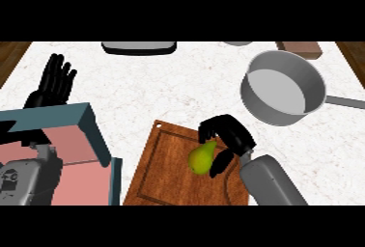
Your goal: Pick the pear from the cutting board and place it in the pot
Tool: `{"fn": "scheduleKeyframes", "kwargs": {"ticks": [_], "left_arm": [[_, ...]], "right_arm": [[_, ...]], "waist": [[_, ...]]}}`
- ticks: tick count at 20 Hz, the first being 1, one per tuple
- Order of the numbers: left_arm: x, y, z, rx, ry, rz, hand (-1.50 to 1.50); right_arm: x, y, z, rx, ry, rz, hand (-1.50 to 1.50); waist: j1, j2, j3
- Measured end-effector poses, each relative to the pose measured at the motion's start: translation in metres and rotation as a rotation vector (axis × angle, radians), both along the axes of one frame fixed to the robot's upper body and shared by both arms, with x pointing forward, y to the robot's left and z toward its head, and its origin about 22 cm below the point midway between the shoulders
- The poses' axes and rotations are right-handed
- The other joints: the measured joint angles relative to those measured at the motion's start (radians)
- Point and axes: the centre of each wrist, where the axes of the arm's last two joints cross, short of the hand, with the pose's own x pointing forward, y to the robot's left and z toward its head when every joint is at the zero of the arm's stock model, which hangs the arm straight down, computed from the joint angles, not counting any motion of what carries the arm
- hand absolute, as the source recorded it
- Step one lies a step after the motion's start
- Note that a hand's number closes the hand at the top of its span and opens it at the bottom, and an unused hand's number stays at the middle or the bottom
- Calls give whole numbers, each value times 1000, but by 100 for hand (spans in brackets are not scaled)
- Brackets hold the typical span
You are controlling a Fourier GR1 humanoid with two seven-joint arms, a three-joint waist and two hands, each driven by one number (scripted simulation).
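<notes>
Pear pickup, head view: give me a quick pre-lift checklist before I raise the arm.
1. Right robot hand curled round the pear: not yet.
2. Pear lifted off the cutting board: cannot tell.
3. Pot upright, with nothing seen inside: ok.
4. Counter between board and pot free of obstacles: ok.
5. Left robot hand open, resting far left, out of the way: ok.
6. Blue box away from the right arm's path: ok.

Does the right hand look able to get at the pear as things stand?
Probably yes: the right hand is open right beside the pear, seen against the cutting board, with nothing between them.
</notes>
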Motion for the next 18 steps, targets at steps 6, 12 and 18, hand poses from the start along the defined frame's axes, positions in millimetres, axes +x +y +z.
{"fn": "scheduleKeyframes", "kwargs": {"ticks": [6, 12, 18], "left_arm": [[4, 2, -3, 1, 6, 1, 0], [8, -4, -3, -1, 11, -27, 0], [6, -3, -4, 0, 13, -22, 0]], "right_arm": [[-12, 9, 15, -43, -71, -51, 150], [-39, 79, 39, -290, -214, -3, 150], [-86, 132, 72, -331, -299, -104, 150]], "waist": [[-3, 2, 3], [19, -4, 2], [23, 1, 7]]}}
